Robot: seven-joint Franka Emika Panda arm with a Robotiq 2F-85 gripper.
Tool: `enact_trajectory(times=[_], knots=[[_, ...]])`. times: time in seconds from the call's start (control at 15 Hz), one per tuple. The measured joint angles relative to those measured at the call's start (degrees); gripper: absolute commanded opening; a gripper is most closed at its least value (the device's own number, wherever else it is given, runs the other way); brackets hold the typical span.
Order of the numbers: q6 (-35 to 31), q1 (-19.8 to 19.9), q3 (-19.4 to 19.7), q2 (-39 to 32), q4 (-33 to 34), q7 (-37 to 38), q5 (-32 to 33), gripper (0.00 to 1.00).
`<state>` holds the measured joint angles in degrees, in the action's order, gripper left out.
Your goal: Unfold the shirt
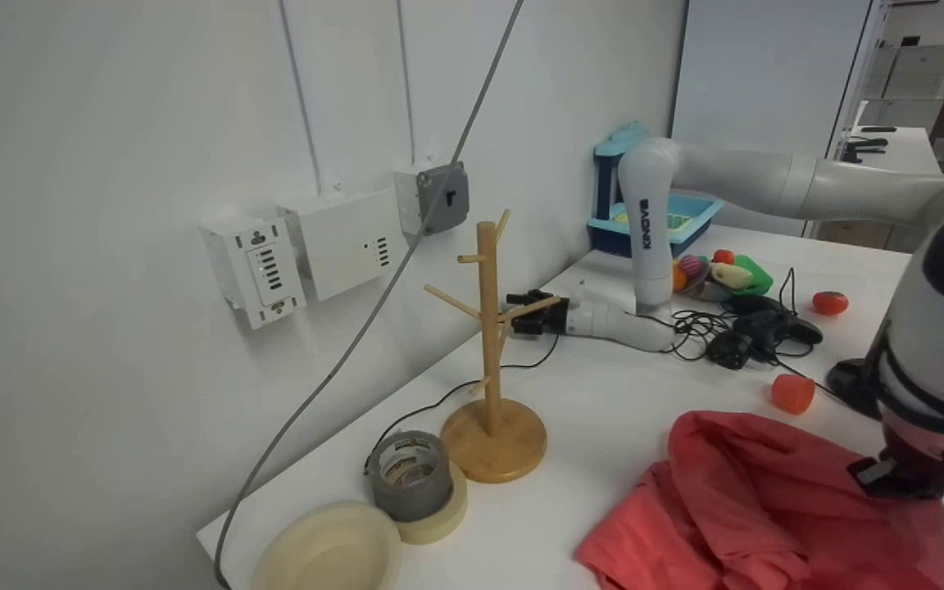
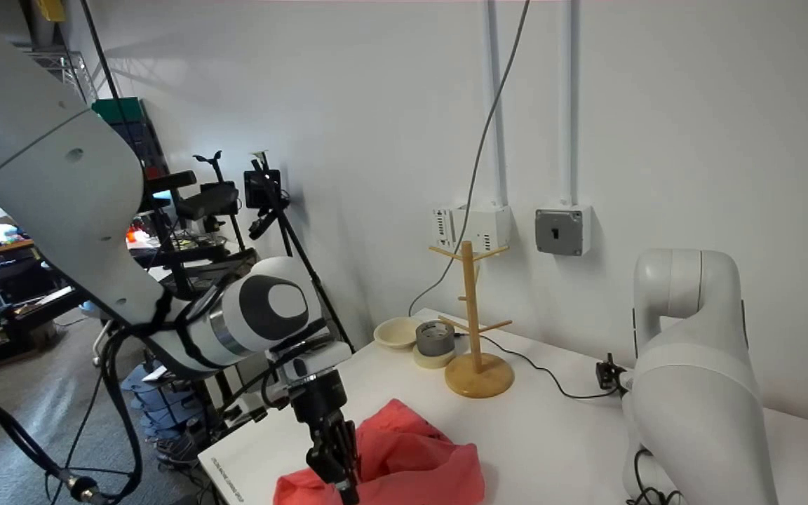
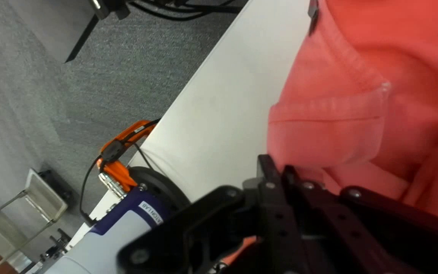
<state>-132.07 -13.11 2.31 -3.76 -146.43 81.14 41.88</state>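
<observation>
The coral-red shirt (image 1: 734, 524) lies bunched in folds on the white table. In another exterior view part of the shirt (image 2: 418, 456) shows behind my gripper (image 2: 349, 487), which points down at it. The wrist view has a stitched flap of the shirt (image 3: 325, 133) narrowing towards my gripper (image 3: 278, 166). The jaws stand close together there, and a fold of the coral cloth runs in between the tips; how much is pinched is hidden. From an exterior view my gripper (image 1: 902, 482) appears over the shirt's side, slightly blurred.
Beyond the shirt stand a wooden mug tree (image 1: 490, 344), tape rolls (image 1: 412, 483) and a cream bowl (image 1: 329, 553). An orange cup (image 1: 791, 393), cabled black controllers (image 1: 759, 332) and a second arm (image 2: 698, 393) are also there. The table edge (image 3: 200, 72) drops to the floor.
</observation>
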Motion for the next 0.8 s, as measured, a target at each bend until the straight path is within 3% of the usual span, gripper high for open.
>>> enact_trajectory(times=[0.27, 0.6, 0.8], knots=[[1.4, 2.9, -0.4, 1.5, -3.5, 7.1, 7.6, 0.61], [5.7, 4.2, -1.7, 2.3, -4.9, 9.5, 9.6, 1.00], [6.0, 4.2, -3.2, 3.3, -4.3, 9.5, 9.5, 1.00]])
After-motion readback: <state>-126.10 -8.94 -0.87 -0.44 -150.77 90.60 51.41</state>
